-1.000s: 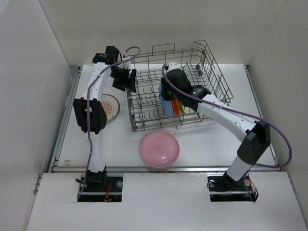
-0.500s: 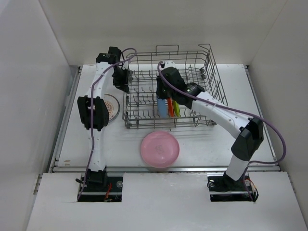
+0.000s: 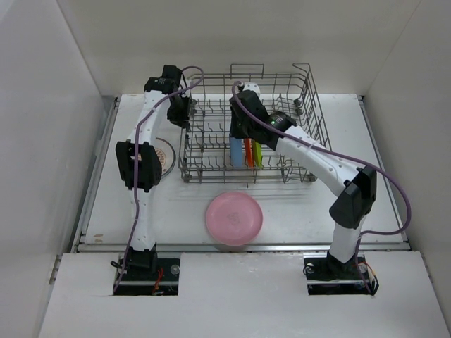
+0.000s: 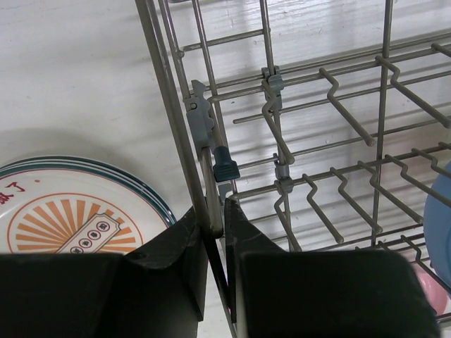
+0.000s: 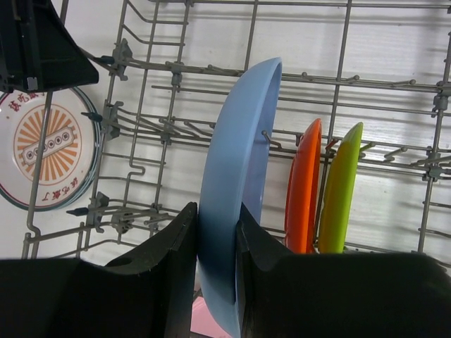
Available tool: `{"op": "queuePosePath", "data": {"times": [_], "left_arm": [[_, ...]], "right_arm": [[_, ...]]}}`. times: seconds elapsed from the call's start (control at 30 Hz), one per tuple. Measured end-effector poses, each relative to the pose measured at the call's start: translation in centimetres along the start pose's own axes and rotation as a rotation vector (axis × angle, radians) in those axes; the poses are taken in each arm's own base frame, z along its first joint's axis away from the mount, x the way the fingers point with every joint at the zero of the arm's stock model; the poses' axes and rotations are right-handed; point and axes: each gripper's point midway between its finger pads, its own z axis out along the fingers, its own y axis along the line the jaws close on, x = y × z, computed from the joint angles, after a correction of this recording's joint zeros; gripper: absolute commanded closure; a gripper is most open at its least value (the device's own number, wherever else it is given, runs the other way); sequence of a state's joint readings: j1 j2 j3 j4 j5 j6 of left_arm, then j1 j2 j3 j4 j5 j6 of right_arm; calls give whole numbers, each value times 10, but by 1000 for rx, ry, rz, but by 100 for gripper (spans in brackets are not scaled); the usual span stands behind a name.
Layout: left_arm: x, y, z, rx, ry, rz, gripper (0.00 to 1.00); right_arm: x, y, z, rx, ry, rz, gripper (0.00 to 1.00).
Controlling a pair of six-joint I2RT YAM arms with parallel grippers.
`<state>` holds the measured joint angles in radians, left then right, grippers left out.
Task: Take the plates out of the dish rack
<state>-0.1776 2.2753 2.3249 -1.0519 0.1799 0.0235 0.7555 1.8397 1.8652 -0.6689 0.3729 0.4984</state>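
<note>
The dish rack, Sam: where is it?

It sits on the far half of the table, Ana, between the two arms.

What is on its left?

The sunburst plate lies flat on the table, just beside the rack. From above, the left arm hides part of that plate. The left wrist view shows more of its orange rays.

And the left gripper?

From above I only see it at the rack's left wall. Its own camera shows the fingers squeezed tight on one wire of that wall.

What is inside the rack?

Three plates stand on edge in a row, with wire tines all around them. First is the blue plate, then the orange plate, then the lime green plate. The orange one stands just beside the blue one.

What about the right gripper?

From above, the arm covers its fingers. Its wrist view shows them pinching the blue plate's rim, one finger on each face.

Anything else?

The pink plate lies flat on the table, on the near side of the rack.
</note>
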Motion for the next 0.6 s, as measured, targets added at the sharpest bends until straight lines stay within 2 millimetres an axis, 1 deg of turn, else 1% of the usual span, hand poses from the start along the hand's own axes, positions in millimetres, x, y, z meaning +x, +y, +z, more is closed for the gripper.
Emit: {"op": "queuePosePath", "data": {"times": [0.3,0.47,0.5,0.53,0.6], "left_arm": [[-1,-1,0,1,-5,2,100],[-2,-2,1,-7,-10,8,100],[-2,-2,2,-11,-9,11,100],[-1,-1,3,-17,-7,14,100],[-2,-1,3,-19,-9,17,100]], "right_arm": [[-4,-3,-4,3,18,6,100],[-9,-8,-3,18,23,33,100],[-16,-6,-4,10,5,47,100],[-28,-2,-7,-5,-30,64,100],[-61,9,-18,-50,-127,92,100]]}}
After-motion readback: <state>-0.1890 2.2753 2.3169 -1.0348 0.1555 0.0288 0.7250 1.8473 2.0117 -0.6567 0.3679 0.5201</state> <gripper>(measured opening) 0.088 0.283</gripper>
